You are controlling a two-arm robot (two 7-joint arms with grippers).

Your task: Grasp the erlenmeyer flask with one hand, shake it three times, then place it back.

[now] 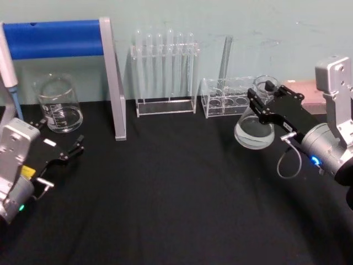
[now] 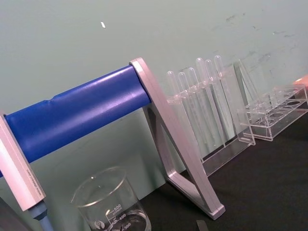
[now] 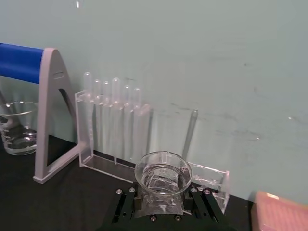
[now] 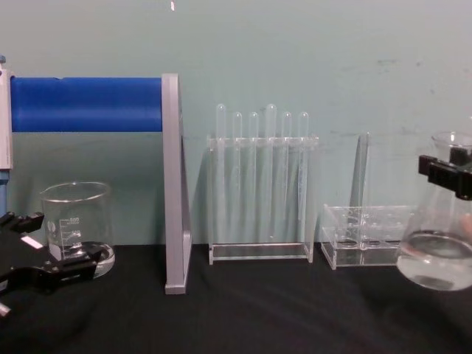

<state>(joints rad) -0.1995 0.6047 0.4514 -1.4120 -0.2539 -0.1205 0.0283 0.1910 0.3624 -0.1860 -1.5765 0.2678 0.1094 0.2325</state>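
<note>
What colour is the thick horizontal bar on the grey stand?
The thick horizontal bar is solid bright blue; chest view shows it best.

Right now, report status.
Right gripper shut on erlenmeyer flask neck, flask tilted. Left gripper open, parked by beaker. Low clear rack close behind flask.

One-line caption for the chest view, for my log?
Right gripper holds the tilted erlenmeyer flask by its neck; left gripper rests open near the beaker.
</note>
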